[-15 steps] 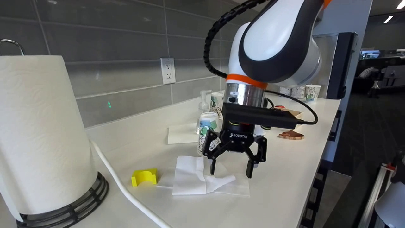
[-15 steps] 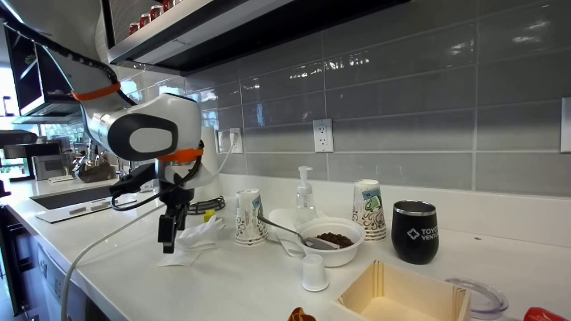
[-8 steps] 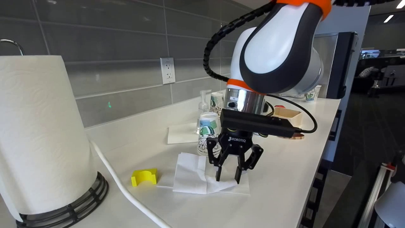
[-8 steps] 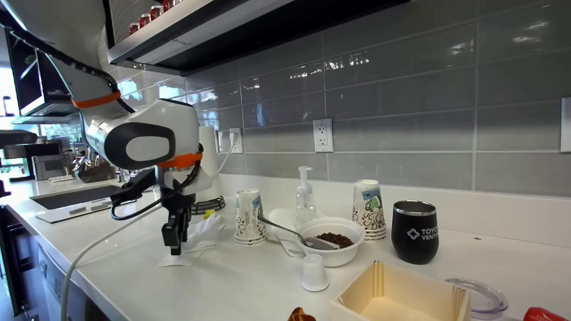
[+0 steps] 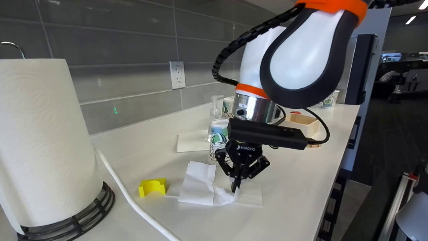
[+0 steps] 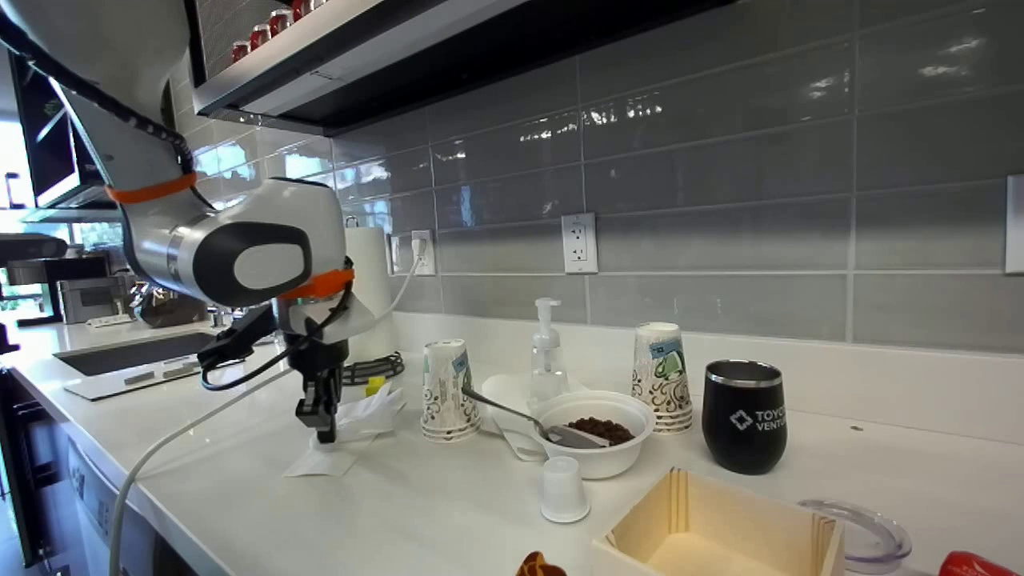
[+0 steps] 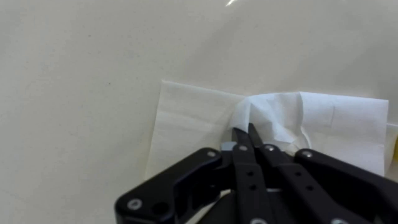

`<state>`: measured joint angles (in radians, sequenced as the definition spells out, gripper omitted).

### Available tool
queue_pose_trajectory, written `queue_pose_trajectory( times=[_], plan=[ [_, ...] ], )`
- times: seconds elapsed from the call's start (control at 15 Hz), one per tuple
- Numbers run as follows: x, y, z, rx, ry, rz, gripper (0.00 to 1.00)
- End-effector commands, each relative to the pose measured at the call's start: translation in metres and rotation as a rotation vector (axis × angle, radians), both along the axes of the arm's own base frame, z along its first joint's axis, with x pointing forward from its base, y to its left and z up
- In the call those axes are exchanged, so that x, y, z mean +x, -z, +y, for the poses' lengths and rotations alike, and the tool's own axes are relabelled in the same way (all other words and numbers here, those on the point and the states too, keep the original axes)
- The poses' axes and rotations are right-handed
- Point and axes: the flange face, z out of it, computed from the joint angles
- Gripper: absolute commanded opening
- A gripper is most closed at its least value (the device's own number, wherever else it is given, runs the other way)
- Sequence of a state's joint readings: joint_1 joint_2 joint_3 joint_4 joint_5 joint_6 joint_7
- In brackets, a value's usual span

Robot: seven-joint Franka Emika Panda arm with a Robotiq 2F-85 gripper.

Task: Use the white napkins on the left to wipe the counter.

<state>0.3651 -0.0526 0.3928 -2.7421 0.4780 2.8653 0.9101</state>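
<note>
White napkins (image 5: 199, 185) lie on the pale counter (image 5: 287, 214), a creased folded one over a flatter napkin (image 5: 252, 196). Both exterior views show my gripper (image 5: 235, 189) pointing down at them, its fingertips close to the counter. Seen from the wrist, the gripper (image 7: 247, 129) has its fingertips together, with a raised fold of the upper napkin (image 7: 345, 124) pinched between them. The fold's crumpled edge rises around the tips. The flat napkin (image 7: 189, 115) shows underneath and to the left. In an exterior view the arm stands beside the napkins (image 6: 370, 412) and partly covers them.
A yellow block (image 5: 152, 187), a white cable (image 5: 133, 202) and a paper towel roll (image 5: 36, 140) lie to one side. Paper cups (image 6: 450, 392) stand close behind the gripper. Farther along are a bowl (image 6: 596, 462), a tumbler (image 6: 744, 424) and a wooden box (image 6: 744, 512).
The fingers have gone from wide apart to together, gathering the napkin's loose edge between them. The gripper has come down and a little toward the napkin's middle; the napkin's crease has shifted.
</note>
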Motion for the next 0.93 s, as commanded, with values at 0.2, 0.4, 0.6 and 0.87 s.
queue_pose_trajectory(
  times=[0.2,0.4,0.6,0.87],
  plan=[
    [-0.013,-0.052,0.001,-0.202,-0.013,-0.023,0.0],
    [-0.016,-0.072,0.012,-0.316,-0.045,0.047,0.0],
    [-0.015,-0.098,0.025,-0.41,-0.08,0.127,0.0],
    [-0.008,-0.11,0.037,-0.492,-0.128,0.229,0.0]
  ],
)
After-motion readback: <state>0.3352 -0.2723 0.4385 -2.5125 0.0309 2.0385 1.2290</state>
